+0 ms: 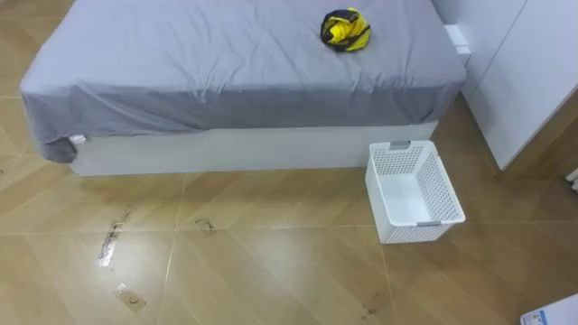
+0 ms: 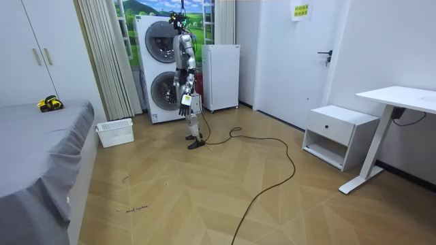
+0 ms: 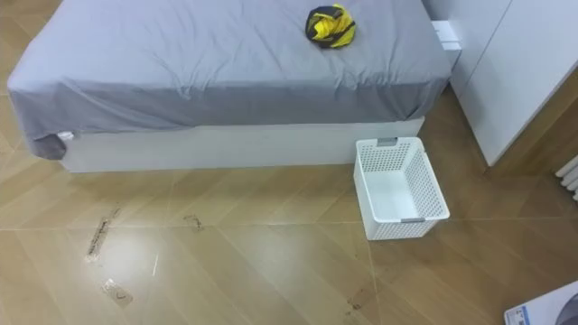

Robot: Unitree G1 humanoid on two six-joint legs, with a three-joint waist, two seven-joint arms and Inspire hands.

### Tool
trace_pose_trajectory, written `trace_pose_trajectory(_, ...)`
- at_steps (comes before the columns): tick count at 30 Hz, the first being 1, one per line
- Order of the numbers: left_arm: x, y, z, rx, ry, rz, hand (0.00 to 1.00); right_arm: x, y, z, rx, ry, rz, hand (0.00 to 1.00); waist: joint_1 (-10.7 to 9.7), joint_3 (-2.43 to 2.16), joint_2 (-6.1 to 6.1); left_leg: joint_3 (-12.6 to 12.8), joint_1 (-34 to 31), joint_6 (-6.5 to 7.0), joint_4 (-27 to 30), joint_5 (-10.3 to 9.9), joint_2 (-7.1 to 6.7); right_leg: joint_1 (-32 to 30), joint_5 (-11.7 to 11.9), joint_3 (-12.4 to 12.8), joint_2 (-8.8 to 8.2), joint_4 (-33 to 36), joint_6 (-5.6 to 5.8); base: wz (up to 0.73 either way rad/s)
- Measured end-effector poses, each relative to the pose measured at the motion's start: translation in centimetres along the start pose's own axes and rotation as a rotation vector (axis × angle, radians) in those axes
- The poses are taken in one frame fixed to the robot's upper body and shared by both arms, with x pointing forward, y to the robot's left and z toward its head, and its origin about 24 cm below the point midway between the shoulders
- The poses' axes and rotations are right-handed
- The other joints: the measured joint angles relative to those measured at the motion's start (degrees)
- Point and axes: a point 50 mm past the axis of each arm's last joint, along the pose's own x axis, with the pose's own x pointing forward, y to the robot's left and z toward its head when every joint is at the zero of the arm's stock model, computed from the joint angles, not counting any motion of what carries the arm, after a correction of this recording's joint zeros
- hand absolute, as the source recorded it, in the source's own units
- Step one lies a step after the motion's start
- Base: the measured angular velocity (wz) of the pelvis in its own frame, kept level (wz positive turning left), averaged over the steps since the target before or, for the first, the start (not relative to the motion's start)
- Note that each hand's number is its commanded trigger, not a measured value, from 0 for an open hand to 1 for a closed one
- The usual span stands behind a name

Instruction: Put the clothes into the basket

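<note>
Clothes [image 1: 345,30]: one yellow-and-black bundle, crumpled, lay on the grey-sheeted bed [image 1: 226,72]. In the head camera's view it sat at about 1 o'clock, near the far right corner of the mattress, and nothing touched it.

Basket [image 1: 449,191]: white, perforated walls, upright on the wooden floor [image 1: 271,271]. It stood at about 4 o'clock in the same view, just beside the bed's white base. Its inside looked bare. It was well apart from the clothes, which lay above and beyond it at roughly its 11 o'clock. A white wardrobe [image 1: 528,72] stood at 2 o'clock, past the basket.

Robot: upright, in front of the stacked washing machines [image 2: 160,68], facing the bed with open floor between. A white cabinet [image 2: 223,76] stood near it, toward the room view's right.

Left hand [image 2: 185,104]: hung low at the hip, nowhere near clothes or basket. It was open, not clenched.

Floor: short strips of tape [image 1: 108,246] at about 8 o'clock in the head view.
</note>
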Motion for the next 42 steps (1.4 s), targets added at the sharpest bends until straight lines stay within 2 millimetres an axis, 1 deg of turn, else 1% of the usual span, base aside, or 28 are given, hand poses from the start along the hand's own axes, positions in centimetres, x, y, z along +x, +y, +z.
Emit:
trace_pose_trajectory(12,-0.01,0.02,-0.04,-0.007,0.002,0.000,0.00,-0.01,0.01,-0.04,-0.002,0.001,0.000,0.00,0.0,0.03,-0.19,-0.1,-0.1,0.00,0.0,0.0,-0.01,0.0,0.0,0.0,0.00,0.0,0.00,0.00)
trace_pose_trajectory(22,0.02,0.10,0.00,-0.007,0.001,-0.005,0.00,-0.01,-0.01,0.00,-0.002,-0.002,-0.004,0.00,0.0,-0.22,-0.48,-0.2,-0.1,0.00,-0.1,0.0,-0.05,0.0,0.0,0.0,0.01,-0.1,0.00,0.00)
trace_pose_trajectory(25,0.00,0.12,-0.10,-0.009,0.005,-0.002,0.00,-0.02,-0.04,-0.05,0.001,-0.001,-0.006,0.00,0.1,-0.26,-0.48,-0.1,-0.1,0.00,0.2,0.0,-0.05,0.2,0.0,-0.1,0.00,-0.1,0.00,0.00)
trace_pose_trajectory(27,-0.06,0.17,-0.30,-0.014,0.011,0.001,0.00,-0.01,-0.02,0.01,0.004,-0.002,-0.004,0.00,0.3,-0.24,-0.46,0.1,-0.2,-0.01,1.1,-0.1,0.19,0.1,0.0,0.1,0.01,0.1,0.00,-0.02)
trace_pose_trajectory(28,-0.04,0.07,-0.22,-0.033,0.011,0.001,0.00,0.01,0.00,0.06,0.005,-0.003,-0.003,0.00,0.3,-0.17,-0.31,0.4,-0.3,-0.05,1.7,-0.5,0.69,-0.2,0.0,0.2,0.16,0.3,-0.02,-0.07)
trace_pose_trajectory(29,-0.02,0.00,-0.15,-0.054,0.012,0.004,0.00,0.03,0.09,0.09,0.003,-0.004,0.000,0.00,0.4,-0.16,-0.12,0.3,-1.1,-0.25,3.9,-1.5,1.23,-0.4,-0.2,0.2,0.55,0.9,-0.25,-0.07)
trace_pose_trajectory(30,-0.02,0.04,-0.18,-0.061,0.013,0.006,0.00,0.03,0.15,0.08,0.002,-0.003,0.004,0.00,0.6,-0.15,-0.08,0.2,-1.6,-0.32,5.3,-2.2,1.47,-0.4,-0.7,0.2,0.70,1.3,-0.38,-0.09)
trace_pose_trajectory(31,-0.02,0.14,-0.33,-0.087,0.023,0.012,0.00,0.04,0.24,0.04,0.003,-0.002,0.009,0.00,0.9,-0.03,-0.01,0.5,-2.6,-0.54,7.9,-3.6,1.97,-1.1,-2.1,0.1,0.79,3.0,-0.50,-0.08)
trace_pose_trajectory(32,-0.03,0.18,-0.39,-0.122,0.029,0.016,0.00,0.03,0.28,-0.08,0.005,0.001,0.010,0.00,1.1,0.02,-0.09,0.8,-3.7,-0.81,10.7,-4.6,2.54,-1.7,-3.3,0.1,0.93,4.9,-0.71,-0.07)
trace_pose_trajectory(33,-0.07,0.21,-0.51,-0.136,0.033,0.019,0.00,0.01,0.27,-0.18,0.005,0.005,0.010,0.00,1.3,0.00,-0.08,0.9,-4.3,-1.00,11.9,-5.1,2.86,-2.3,-3.9,0.3,1.07,5.6,-0.93,0.04)
trace_pose_trajectory(34,0.02,0.27,-0.22,-0.151,0.027,0.022,0.00,0.00,0.29,-0.28,0.004,0.008,0.010,0.00,1.4,-0.06,-0.02,1.8,-5.7,-1.34,14.7,-5.5,3.21,-2.7,-4.7,0.6,1.10,6.6,-1.28,0.12)
trace_pose_trajectory(35,0.05,0.36,-0.17,-0.183,0.028,0.028,0.00,0.00,0.25,-0.27,0.015,0.008,0.009,0.00,1.4,-0.08,-0.20,2.4,-7.7,-1.40,18.1,-5.4,3.96,-3.0,-5.2,0.2,1.20,6.9,-1.94,0.19)
trace_pose_trajectory(36,0.04,0.40,-0.24,-0.198,0.031,0.031,0.00,0.00,0.22,-0.26,0.024,0.007,0.008,0.00,1.3,-0.04,-0.17,2.7,-9.4,-1.77,21.2,-5.1,4.41,-3.1,-5.2,0.0,1.33,6.9,-2.17,0.27)
trace_pose_trajectory(37,0.10,0.76,0.01,-0.244,0.022,0.050,0.00,-0.02,0.16,-0.34,0.037,0.008,0.003,0.00,1.2,0.50,-0.82,2.5,-14.5,-2.05,29.4,-3.3,5.11,-2.4,-5.4,0.2,1.30,7.1,-2.71,0.29)
trace_pose_trajectory(38,0.04,0.91,0.03,-0.276,0.013,0.057,0.00,-0.08,-0.07,-0.52,0.040,0.014,-0.006,0.00,1.3,0.44,-1.02,1.9,-17.7,-1.96,29.3,-2.9,4.69,-2.0,-6.1,0.4,0.84,7.4,-2.75,0.26)
trace_pose_trajectory(39,0.05,0.90,0.11,-0.285,0.011,0.056,0.00,-0.09,-0.15,-0.46,0.040,0.012,-0.009,0.00,1.4,0.49,-1.04,1.7,-19.2,-2.12,26.6,-2.6,3.92,-2.2,-6.6,0.6,0.46,7.9,-2.57,0.09)
trace_pose_trajectory(40,0.02,0.57,0.12,-0.284,0.013,0.043,0.00,-0.06,-0.28,-0.25,0.038,0.009,-0.013,0.00,1.6,0.54,-0.79,1.7,-21.8,-2.76,19.9,-1.0,3.41,-2.4,-7.5,0.7,-0.03,8.0,-1.63,-0.04)
trace_pose_trajectory(41,-0.03,0.30,-0.02,-0.296,0.020,0.037,0.00,-0.01,-0.19,-0.05,0.035,0.006,-0.010,0.00,1.7,0.50,-0.73,1.6,-23.9,-3.17,12.2,2.6,3.13,-2.1,-8.2,0.8,-0.26,8.0,-1.19,-0.13)
trace_pose_trajectory(42,-0.07,0.26,-0.14,-0.306,0.024,0.039,0.00,0.00,-0.06,-0.17,0.035,0.011,-0.008,0.00,1.9,0.59,-0.52,1.6,-24.7,-3.23,9.3,4.9,3.07,-1.8,-8.6,0.9,-0.58,8.0,-1.07,-0.29)
